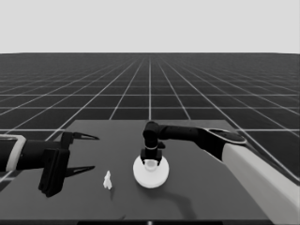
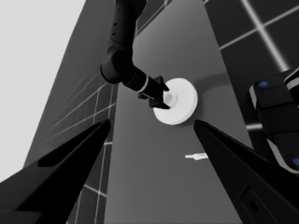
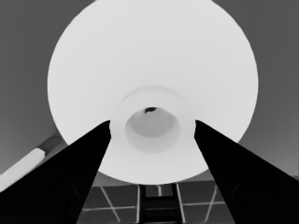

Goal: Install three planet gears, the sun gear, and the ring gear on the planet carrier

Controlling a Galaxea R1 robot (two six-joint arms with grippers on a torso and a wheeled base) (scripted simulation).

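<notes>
The desk [image 1: 197,197] carries the larger round part [image 1: 150,174] near its middle, lying flat and hiding whatever is beneath it. The right end effector [image 1: 151,161] stands directly over it; the right wrist view shows its fingers [image 3: 93,154] spread either side of the raised centre hub, seemingly touching it, though the contact is hard to make out. The left end effector [image 1: 84,152] waits spread over the desk's left end. A thin white piece [image 1: 108,180] stands between them.

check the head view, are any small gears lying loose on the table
No: only the thin white piece lies loose, beside the larger round part under the right gripper.
</notes>
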